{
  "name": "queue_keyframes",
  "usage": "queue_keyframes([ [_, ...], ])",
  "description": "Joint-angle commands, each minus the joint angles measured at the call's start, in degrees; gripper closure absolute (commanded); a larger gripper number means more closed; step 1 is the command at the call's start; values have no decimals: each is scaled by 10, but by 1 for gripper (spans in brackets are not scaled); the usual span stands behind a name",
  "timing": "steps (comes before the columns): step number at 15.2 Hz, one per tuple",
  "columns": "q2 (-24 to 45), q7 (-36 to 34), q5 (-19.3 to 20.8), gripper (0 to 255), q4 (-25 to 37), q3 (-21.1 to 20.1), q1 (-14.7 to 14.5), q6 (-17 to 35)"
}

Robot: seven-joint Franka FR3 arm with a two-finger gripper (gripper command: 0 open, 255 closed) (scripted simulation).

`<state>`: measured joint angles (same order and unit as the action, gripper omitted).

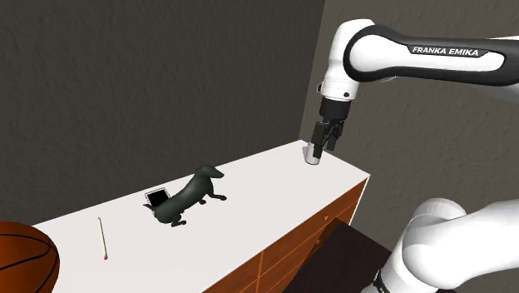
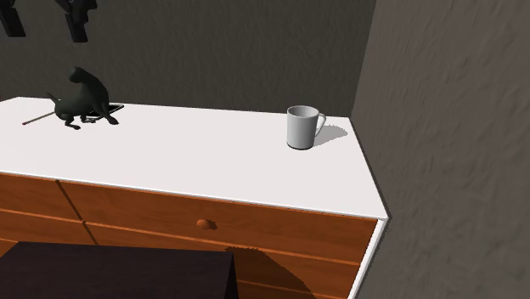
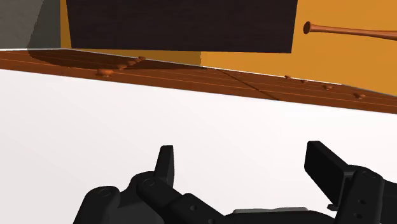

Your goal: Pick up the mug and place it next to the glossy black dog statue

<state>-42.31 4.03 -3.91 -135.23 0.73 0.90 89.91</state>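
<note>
A plain grey mug stands upright near the right end of the white dresser top, its handle turned to the second exterior view's right. The glossy black dog statue sits far off towards the left end. In the shoulder view my gripper hangs from the arm and lines up just over the mug, with the dog further left. Two black fingers hang in high at the second exterior view's upper left, well clear of the mug. In the wrist view my gripper stands open over bare white top, holding nothing.
A small black flat item lies beside the dog, and a thin stick lies left of it. An orange-brown ball sits at the left end. Wooden drawers run below the front edge, with the dark stand in front. Dark walls close the back and right.
</note>
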Motion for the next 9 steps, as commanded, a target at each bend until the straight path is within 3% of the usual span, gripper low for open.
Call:
queue_keyframes([
  [1,0,0,0,0,0,0,0,0],
  [9,98,67,53,0,1,59,32,101],
])
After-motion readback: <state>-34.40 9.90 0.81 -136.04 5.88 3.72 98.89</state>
